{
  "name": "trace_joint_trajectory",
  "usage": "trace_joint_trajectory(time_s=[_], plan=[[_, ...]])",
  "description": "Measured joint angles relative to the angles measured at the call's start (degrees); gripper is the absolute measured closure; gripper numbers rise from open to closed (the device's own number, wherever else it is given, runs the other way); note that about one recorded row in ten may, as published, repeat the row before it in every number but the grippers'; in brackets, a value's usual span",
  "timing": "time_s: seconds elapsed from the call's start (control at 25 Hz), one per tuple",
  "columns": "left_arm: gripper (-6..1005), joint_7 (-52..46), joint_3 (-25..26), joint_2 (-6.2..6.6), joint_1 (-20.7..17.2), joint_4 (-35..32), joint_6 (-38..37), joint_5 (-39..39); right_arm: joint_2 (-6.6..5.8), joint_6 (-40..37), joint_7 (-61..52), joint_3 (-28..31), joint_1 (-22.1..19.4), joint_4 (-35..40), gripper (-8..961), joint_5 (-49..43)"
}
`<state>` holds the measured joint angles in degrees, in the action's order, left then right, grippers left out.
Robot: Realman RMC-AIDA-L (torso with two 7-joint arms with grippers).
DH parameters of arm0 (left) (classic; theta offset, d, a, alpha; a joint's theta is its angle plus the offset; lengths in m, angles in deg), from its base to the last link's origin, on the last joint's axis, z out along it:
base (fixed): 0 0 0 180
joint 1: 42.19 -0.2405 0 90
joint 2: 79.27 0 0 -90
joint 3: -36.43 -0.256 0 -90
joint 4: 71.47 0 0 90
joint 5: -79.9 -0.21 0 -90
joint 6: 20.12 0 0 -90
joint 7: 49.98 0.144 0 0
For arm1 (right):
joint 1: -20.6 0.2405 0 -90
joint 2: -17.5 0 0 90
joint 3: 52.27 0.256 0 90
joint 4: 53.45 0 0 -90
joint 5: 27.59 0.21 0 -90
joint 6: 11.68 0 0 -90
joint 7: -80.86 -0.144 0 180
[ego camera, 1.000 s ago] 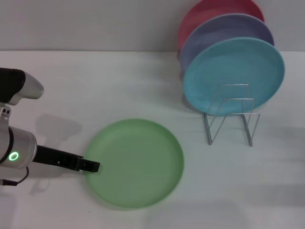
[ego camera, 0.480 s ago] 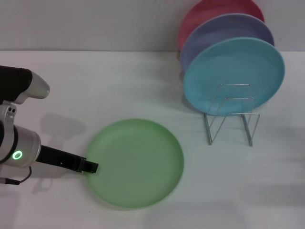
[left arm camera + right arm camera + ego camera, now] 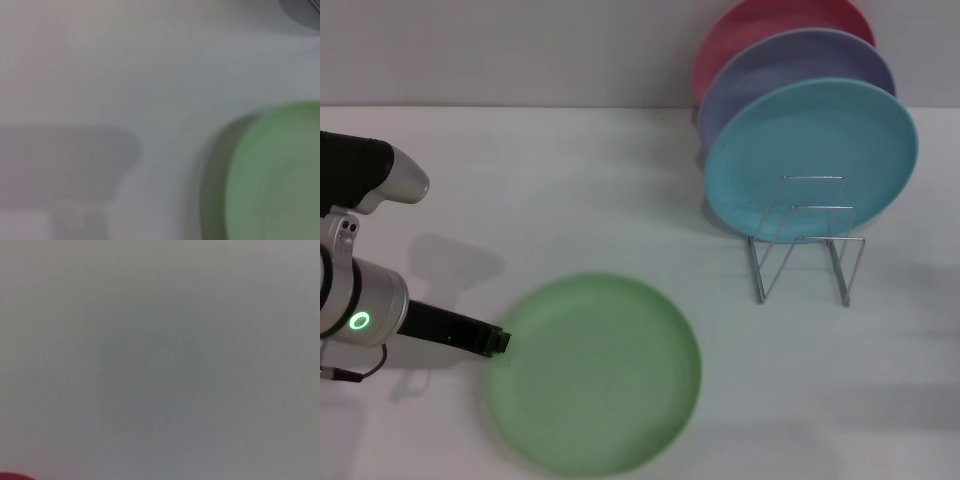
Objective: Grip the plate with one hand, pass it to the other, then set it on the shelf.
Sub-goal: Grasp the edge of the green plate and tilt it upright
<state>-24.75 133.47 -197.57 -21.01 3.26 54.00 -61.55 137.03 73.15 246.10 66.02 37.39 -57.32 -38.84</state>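
Observation:
The light green plate (image 3: 595, 375) is at the front centre of the white table, blurred as it moves, and it looks raised on its left side. My left gripper (image 3: 500, 341) is at the plate's left rim and appears shut on it. The plate also shows in the left wrist view (image 3: 280, 175), with a dark shadow beside its edge. The silver wire shelf (image 3: 805, 245) stands at the right rear, with bare loops at its front. My right gripper is out of view; the right wrist view shows only a plain grey surface.
A sky-blue plate (image 3: 810, 150) stands upright in the rack, with a lavender plate (image 3: 775, 65) and a red plate (image 3: 750, 25) behind it. A grey wall runs along the table's far edge. White table (image 3: 570, 180) lies between the plate and the rack.
The green plate has shifted left and toward me and seems lifted at its left rim. My left gripper has closed further.

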Motion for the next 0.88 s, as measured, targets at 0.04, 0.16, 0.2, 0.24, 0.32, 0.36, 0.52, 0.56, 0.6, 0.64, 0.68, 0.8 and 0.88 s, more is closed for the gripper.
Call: trace_joint_trajectory(time_s=[0.04,0.16,0.2,0.24,0.32,0.36,0.52,0.56,0.6,0.64,0.68,0.8,0.88], plan=[[830,0.0,0.0,0.0,0.0,0.1,0.0,0.0,0.0,0.0,0.0,0.0,0.0,0.0,128,0.0],[872,0.0,0.0,0.0,0.0,0.3,0.0,0.0,0.0,0.0,0.0,0.0,0.0,0.0,127,0.0],[887,0.1,0.0,0.0,0.0,0.3,0.0,0.0,0.0,0.0,0.0,0.0,0.0,0.0,127,0.0],[901,0.2,0.0,0.0,0.0,0.4,0.0,0.0,0.0,0.3,0.0,0.0,0.0,0.0,127,0.0],[929,0.3,0.0,0.01,0.0,0.6,0.0,0.1,0.0,0.8,0.0,0.0,0.0,0.0,127,0.0],[944,0.4,0.0,0.01,0.0,0.9,0.0,0.1,0.0,0.8,0.0,0.0,0.0,0.0,127,0.0],[964,0.8,0.1,0.1,-0.3,4.0,-0.1,0.1,0.04,2.9,-0.1,-0.1,-0.1,0.0,128,-0.7],[966,1.0,0.3,0.14,-0.4,5.1,-0.1,0.1,0.06,4.3,-0.3,-0.1,-0.1,-0.1,128,-1.2],[968,1.2,0.4,0.15,-0.4,6.0,-0.2,0.1,0.09,5.7,-0.6,-0.1,-0.1,-0.2,128,-1.9],[970,2.0,0.8,0.19,-0.4,7.9,-0.8,0.1,0.1,8.8,-2.0,-0.1,0.2,-1.0,128,-3.8],[969,2.0,0.8,0.19,-0.4,7.9,-0.8,0.1,0.1,8.8,-2.0,-0.1,0.2,-1.0,128,-3.8],[967,3.3,1.9,0.28,-0.1,10.1,-2.7,-0.1,-0.06,11.0,-7.3,-0.1,1.0,-4.6,128,-7.5],[966,3.8,2.4,0.28,0.1,11.4,-3.9,-1.1,-0.35,9.3,-14.9,-0.1,2.2,-9.1,128,-10.1]])
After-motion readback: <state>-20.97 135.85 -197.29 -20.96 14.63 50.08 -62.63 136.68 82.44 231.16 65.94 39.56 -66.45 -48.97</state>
